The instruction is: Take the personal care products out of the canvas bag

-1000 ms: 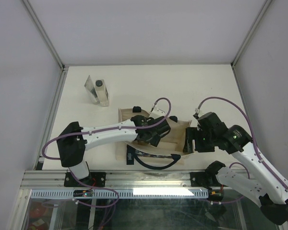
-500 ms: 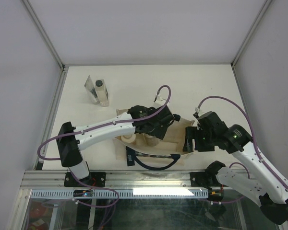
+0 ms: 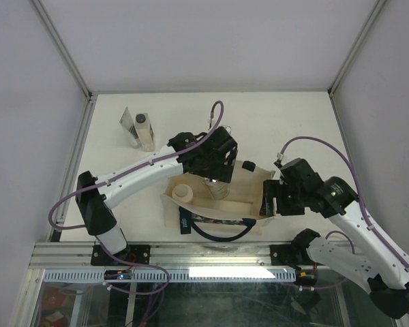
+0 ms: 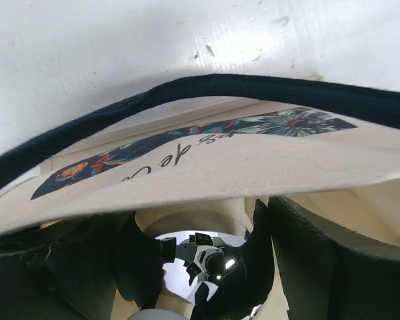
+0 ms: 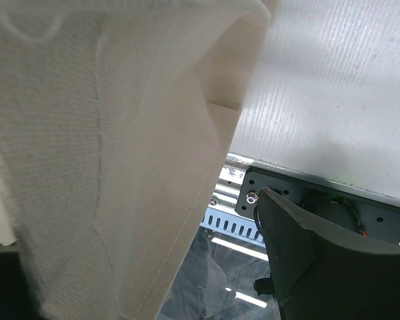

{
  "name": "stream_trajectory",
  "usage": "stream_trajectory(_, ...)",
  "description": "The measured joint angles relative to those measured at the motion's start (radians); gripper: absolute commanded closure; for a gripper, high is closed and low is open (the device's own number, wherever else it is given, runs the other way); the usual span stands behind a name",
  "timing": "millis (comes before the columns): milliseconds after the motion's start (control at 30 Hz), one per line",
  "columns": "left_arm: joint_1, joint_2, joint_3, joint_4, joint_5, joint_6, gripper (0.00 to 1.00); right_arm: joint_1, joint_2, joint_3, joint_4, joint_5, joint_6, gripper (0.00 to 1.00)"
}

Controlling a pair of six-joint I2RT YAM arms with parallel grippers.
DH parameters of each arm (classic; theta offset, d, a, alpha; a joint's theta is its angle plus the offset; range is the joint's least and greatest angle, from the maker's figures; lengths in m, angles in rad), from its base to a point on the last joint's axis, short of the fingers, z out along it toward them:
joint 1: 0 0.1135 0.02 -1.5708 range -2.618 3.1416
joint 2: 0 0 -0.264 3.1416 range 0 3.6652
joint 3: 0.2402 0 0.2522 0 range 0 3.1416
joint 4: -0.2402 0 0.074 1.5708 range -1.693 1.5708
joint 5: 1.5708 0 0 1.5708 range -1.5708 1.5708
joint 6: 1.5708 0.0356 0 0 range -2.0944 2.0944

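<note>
Progress: we saw tube (image 3: 126, 121) and clear bottle (image 3: 144, 134) out on surface (image 3: 273, 122) | left gripper (image 3: 214, 176) grasped silvery bottle (image 3: 217, 190) at canvas bag (image 3: 249, 194) mouth | beige bottle (image 3: 183, 193) lay inside | right gripper (image 3: 266, 202) grip: we couldn't tell

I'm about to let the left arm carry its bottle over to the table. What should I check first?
1. Left gripper grips the silvery bottle: ok.
2. Silvery bottle is clear of the canvas bag rim: cannot tell.
3. Right gripper pinches the bag's right edge: ok.
4. Free table space near the flat tube and clear bottle: ok.
5. Bag emptied: not ok, beige bottle lies inside.
</note>
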Motion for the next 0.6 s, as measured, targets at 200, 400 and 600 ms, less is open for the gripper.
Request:
stream_trajectory(200, 0.046, -0.065, 0.04, 0.014, 0.081, 0.003, 1.0, 0.0, 0.0, 0.0, 0.0, 0.0, 0.0, 0.25)
stream_trajectory(400, 0.123, -0.159, 0.048, 0.051, 0.18, 0.0, 1.0, 0.0, 0.003, 0.0, 0.001, 0.0, 0.0, 0.25)
stream_trajectory(600, 0.212, -0.211, 0.048, 0.096, 0.275, -0.015, 1.0, 0.0, 0.003, 0.0, 0.002, 0.0, 0.0, 0.25)
